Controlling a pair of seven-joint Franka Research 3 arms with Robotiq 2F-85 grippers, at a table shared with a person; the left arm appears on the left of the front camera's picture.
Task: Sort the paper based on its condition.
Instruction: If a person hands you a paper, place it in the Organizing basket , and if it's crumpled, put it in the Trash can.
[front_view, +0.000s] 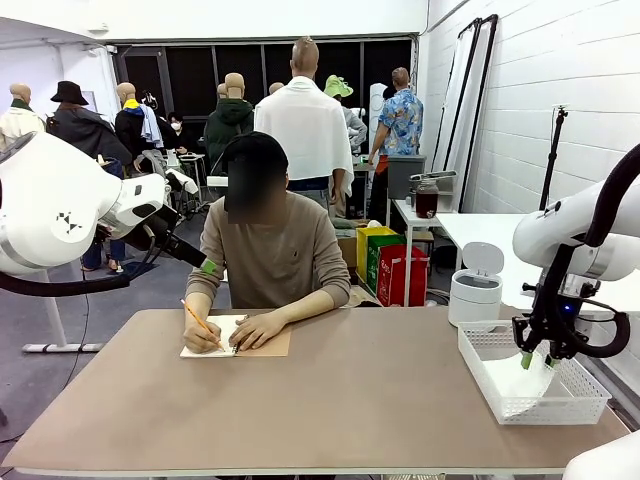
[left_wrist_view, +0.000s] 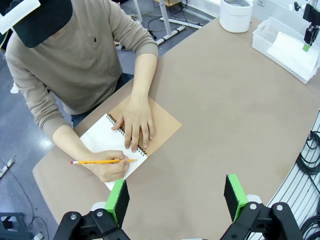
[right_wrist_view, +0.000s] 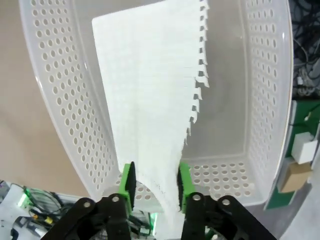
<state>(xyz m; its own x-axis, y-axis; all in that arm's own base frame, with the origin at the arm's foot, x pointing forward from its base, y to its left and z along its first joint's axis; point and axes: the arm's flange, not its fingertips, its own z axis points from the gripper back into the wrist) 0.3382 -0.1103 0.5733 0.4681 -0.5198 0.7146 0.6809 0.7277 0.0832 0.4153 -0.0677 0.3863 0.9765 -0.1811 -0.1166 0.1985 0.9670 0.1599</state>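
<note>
A white sheet of paper (right_wrist_view: 150, 100) with a torn, perforated edge drapes into the white perforated basket (right_wrist_view: 60, 100). Its near end runs up between my right gripper's (right_wrist_view: 155, 187) green fingers, which stand apart on either side of it. From the front, that gripper (front_view: 533, 357) hangs just over the basket (front_view: 500, 410) at the table's right, the paper (front_view: 528, 378) beneath it. My left gripper (left_wrist_view: 175, 197) is open and empty, held high over the table's near side. The far corner of its view takes in the basket (left_wrist_view: 265, 37).
Across the table a person writes with a yellow pencil (left_wrist_view: 102, 161) in a spiral notebook (left_wrist_view: 100, 140), the other hand flat on its brown cover (left_wrist_view: 165, 122). A small white lidded bin (front_view: 475, 290) stands behind the basket. Bare tabletop (front_view: 380, 400) lies between notebook and basket.
</note>
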